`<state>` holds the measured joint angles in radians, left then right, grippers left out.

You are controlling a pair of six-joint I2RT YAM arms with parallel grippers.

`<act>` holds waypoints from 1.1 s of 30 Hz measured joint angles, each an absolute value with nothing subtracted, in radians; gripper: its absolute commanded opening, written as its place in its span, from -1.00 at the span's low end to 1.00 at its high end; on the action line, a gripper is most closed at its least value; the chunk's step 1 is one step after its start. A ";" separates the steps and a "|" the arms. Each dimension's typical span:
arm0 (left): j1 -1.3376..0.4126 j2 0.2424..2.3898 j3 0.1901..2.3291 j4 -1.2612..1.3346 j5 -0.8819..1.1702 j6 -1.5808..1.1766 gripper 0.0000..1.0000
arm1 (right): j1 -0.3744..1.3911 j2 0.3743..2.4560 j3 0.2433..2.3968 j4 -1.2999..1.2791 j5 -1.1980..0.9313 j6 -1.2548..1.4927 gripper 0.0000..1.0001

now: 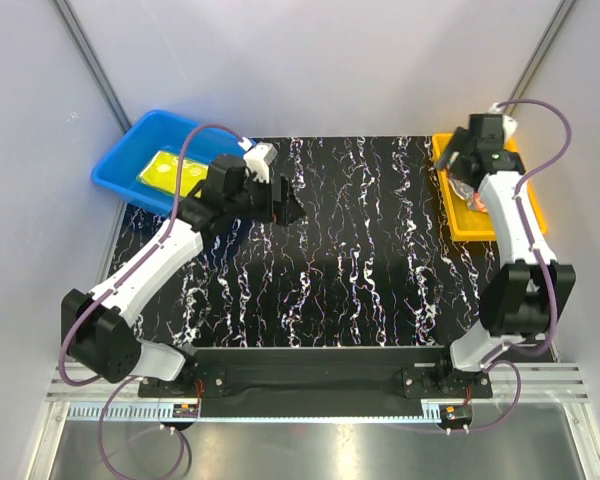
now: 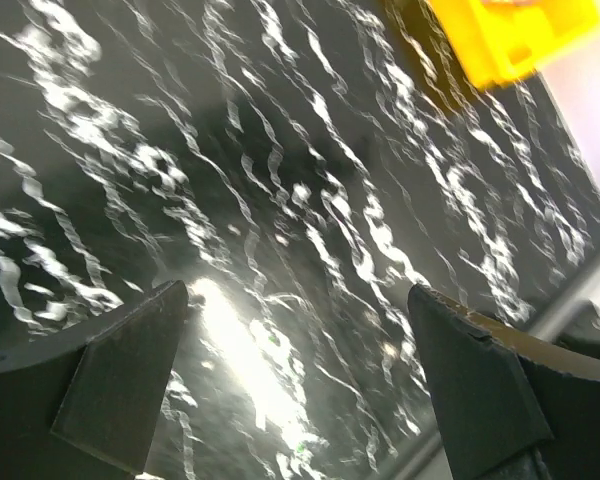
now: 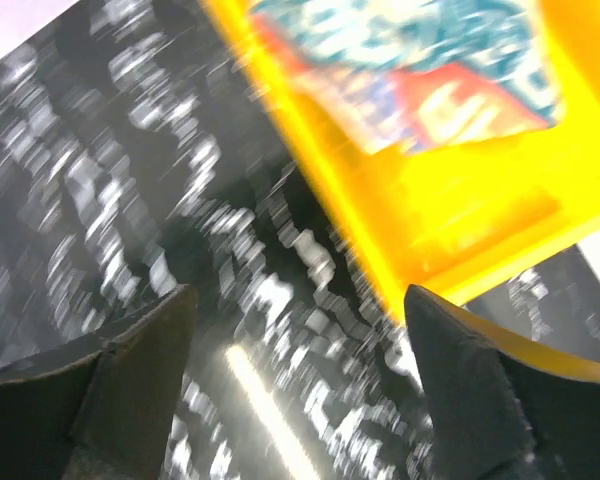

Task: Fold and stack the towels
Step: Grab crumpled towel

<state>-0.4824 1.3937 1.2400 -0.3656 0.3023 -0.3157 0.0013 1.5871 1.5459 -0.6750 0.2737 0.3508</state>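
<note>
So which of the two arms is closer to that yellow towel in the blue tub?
The left. The left gripper hangs open over the black mat, just right of the blue tub holding the yellow towel. The right gripper is across the table, at the orange tub.

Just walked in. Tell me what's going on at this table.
Two robot arms are set to fold and stack towels, but neither holds anything now. The left gripper hangs open above the black marbled table, beside a blue plastic bin with a yellow printed towel lying in it. The right gripper is open too, at the edge of a yellow plastic bin that holds a teal-and-red patterned towel. The towels sit in separate bins, not yet stacked.
</note>
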 measured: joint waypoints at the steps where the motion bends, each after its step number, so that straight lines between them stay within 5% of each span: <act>1: -0.486 1.383 1.220 -0.364 0.321 -0.327 0.98 | -0.039 1.621 1.568 -0.670 0.270 0.353 0.77; 10: -0.494 1.335 1.150 -0.376 0.362 -0.340 0.98 | -0.226 1.988 1.706 -0.621 0.217 0.363 0.38; 19: -0.496 1.335 1.150 -0.382 0.364 -0.329 0.98 | -0.252 2.219 1.792 -0.566 0.175 0.356 0.23; 23: -0.496 1.335 1.150 -0.390 0.364 -0.324 0.98 | -0.266 2.256 1.833 -0.543 0.170 0.331 -0.34; 24: -0.496 1.336 1.150 -0.391 0.364 -0.324 0.98 | -0.268 2.259 1.841 -0.543 0.170 0.322 -0.65; 27: -0.496 1.337 1.150 -0.394 0.358 -0.326 0.98 | -0.268 2.258 1.877 -0.546 0.170 0.289 -1.00; 33: -0.495 1.336 1.150 -0.407 0.257 -0.366 0.98 | -0.268 2.153 1.929 -0.614 0.102 0.263 -1.00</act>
